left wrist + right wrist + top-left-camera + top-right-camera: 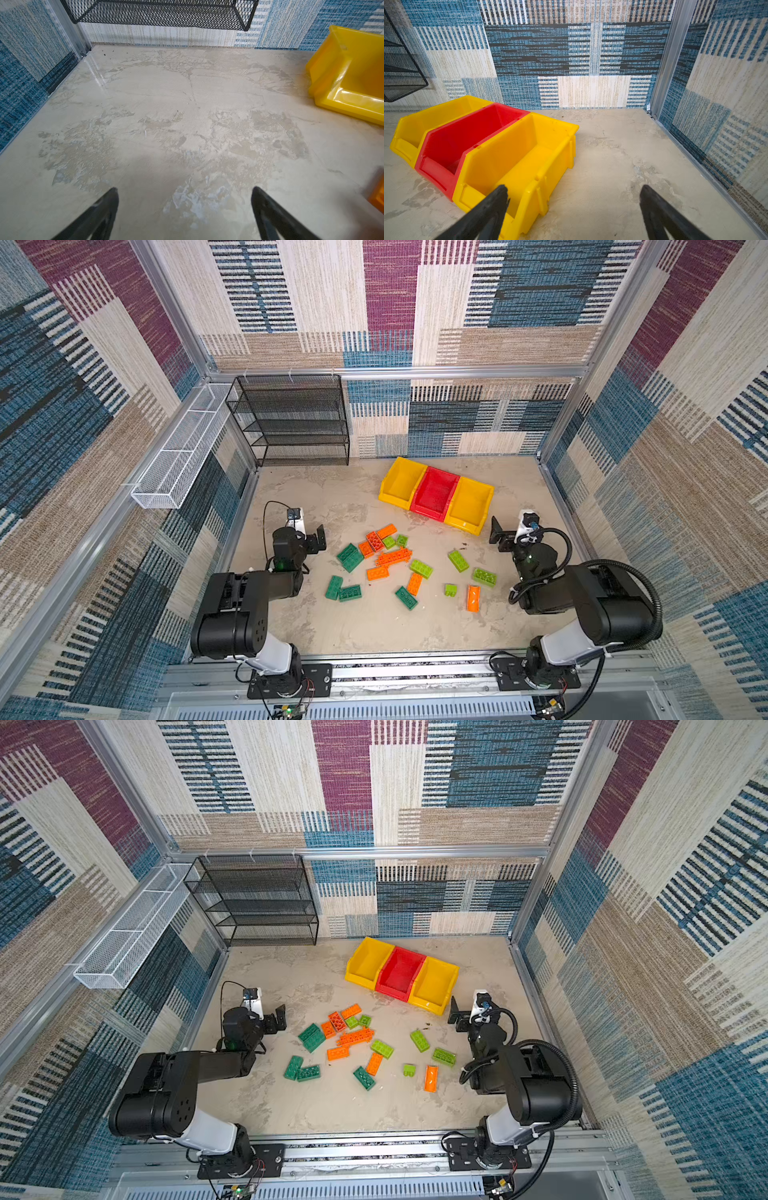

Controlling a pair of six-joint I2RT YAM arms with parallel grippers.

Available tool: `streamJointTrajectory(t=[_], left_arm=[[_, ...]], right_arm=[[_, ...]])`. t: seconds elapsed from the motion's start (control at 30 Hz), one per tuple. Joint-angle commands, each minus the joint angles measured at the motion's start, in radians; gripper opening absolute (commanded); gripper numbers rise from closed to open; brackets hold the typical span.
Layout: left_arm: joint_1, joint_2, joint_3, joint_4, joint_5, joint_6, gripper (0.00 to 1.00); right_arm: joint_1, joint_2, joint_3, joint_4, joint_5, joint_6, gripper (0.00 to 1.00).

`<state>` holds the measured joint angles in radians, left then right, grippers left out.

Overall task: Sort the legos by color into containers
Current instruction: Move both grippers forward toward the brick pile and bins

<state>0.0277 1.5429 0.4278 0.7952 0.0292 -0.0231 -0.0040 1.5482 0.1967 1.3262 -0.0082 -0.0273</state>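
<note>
Orange, dark green and lime legos (392, 558) lie scattered mid-desk (374, 626), chunky, studded, a few overturned; the containers (434, 493), yellow-red-yellow, sit empty just behind; nothing sorted, you have every brick left; your left tool (185, 191) and right tool (574, 190) gape wide, holding nothing.

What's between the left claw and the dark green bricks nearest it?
Nothing: only bare tabletop separates the left gripper from the dark green bricks, as both top views show.
</note>
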Motion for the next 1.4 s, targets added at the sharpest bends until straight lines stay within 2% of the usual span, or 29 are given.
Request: streamJointTrajectory(t=[0.0,1.1,1.2,1.3,1.37], left_arm=[[0.0,0.001,0.007,0.015,0.005,0.042,0.99],[0.033,0.003,0.014,0.009,0.055,0.022,0.99],[0.033,0.002,0.008,0.014,0.061,0.02,0.99],[0.034,-0.008,0.008,0.013,0.063,0.022,0.99],[0.034,-0.058,0.021,-0.05,0.06,0.023,0.99]], right_arm=[[0.0,0.002,0.001,0.025,-0.006,-0.001,1.0],[-0.002,0.0,0.006,0.014,-0.01,0.003,1.0],[-0.002,-0.037,0.021,-0.041,0.047,0.023,1.0],[0.003,-0.142,0.077,-0.229,0.128,0.042,1.0],[0.005,-0.219,0.135,-0.399,0.18,0.079,1.0]])
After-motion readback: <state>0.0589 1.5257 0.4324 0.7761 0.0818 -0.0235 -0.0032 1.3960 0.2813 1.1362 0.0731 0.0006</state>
